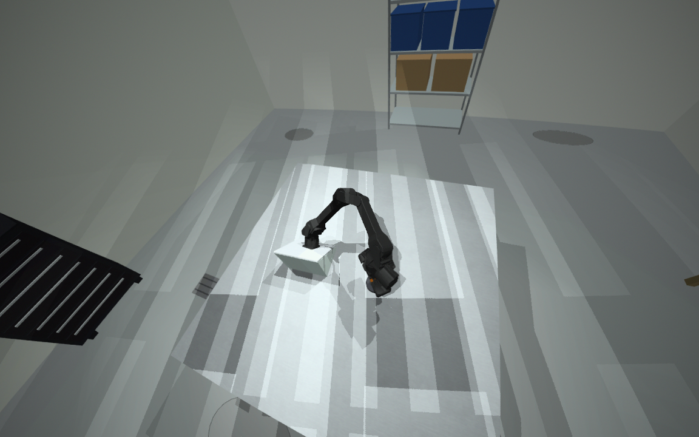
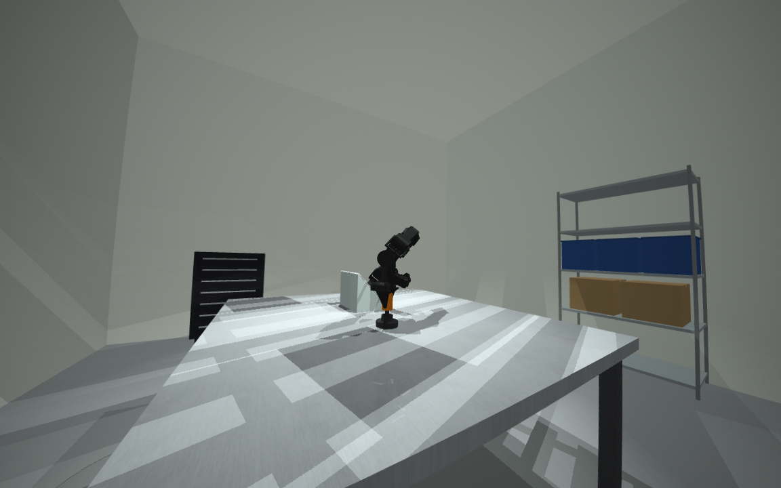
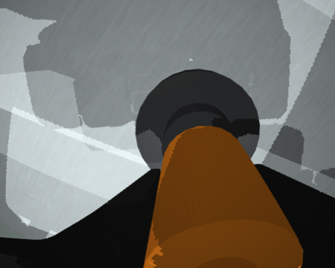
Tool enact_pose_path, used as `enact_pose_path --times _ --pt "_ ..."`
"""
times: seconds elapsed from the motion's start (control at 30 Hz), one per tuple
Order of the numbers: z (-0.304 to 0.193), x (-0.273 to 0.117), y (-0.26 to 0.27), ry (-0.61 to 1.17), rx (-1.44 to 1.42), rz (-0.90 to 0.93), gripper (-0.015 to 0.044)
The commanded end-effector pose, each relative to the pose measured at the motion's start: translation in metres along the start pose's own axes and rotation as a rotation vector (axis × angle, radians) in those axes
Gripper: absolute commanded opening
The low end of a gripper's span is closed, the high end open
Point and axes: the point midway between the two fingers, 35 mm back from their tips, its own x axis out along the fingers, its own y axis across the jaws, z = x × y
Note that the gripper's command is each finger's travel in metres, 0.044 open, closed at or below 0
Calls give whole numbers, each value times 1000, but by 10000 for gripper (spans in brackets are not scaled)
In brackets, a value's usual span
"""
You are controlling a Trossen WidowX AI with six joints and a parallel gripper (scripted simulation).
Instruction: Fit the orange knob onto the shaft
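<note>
The orange knob (image 1: pixel 371 280) (image 2: pixel 390 301) (image 3: pixel 216 193) is upright between my fingers. My gripper (image 2: pixel 386 304) (image 3: pixel 205 176) is shut on it, one black finger on each side in the wrist view. The dark round pedestal (image 2: pixel 386 324) (image 3: pixel 197 87) stands on the table directly below. In the exterior view the knob's lower end is above the pedestal's wide base, with a narrower dark part between them. In the wrist view the knob's far end overlaps the pedestal's raised centre. The shaft's flat side and the knob's hole are hidden.
The arm's pale mounting block (image 1: pixel 304 263) (image 2: pixel 350 291) stands on the table (image 1: pixel 438 239) (image 2: pixel 296 436) behind the pedestal. A shelf rack with blue and brown boxes and a black slatted cabinet (image 1: pixel 42 282) (image 2: pixel 229 276) stand beyond the table. Striped light and shadow cross the tabletop.
</note>
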Motion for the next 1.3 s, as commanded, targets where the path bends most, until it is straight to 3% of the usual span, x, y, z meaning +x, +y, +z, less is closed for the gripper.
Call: enact_pose_path --times 0.0,1.03,1.27 --pt "-2 -2 0 -3 -1 -7 0" --pt "-2 -3 1 -3 -1 -7 0" --pt "-2 -4 1 -2 -200 -7 0"
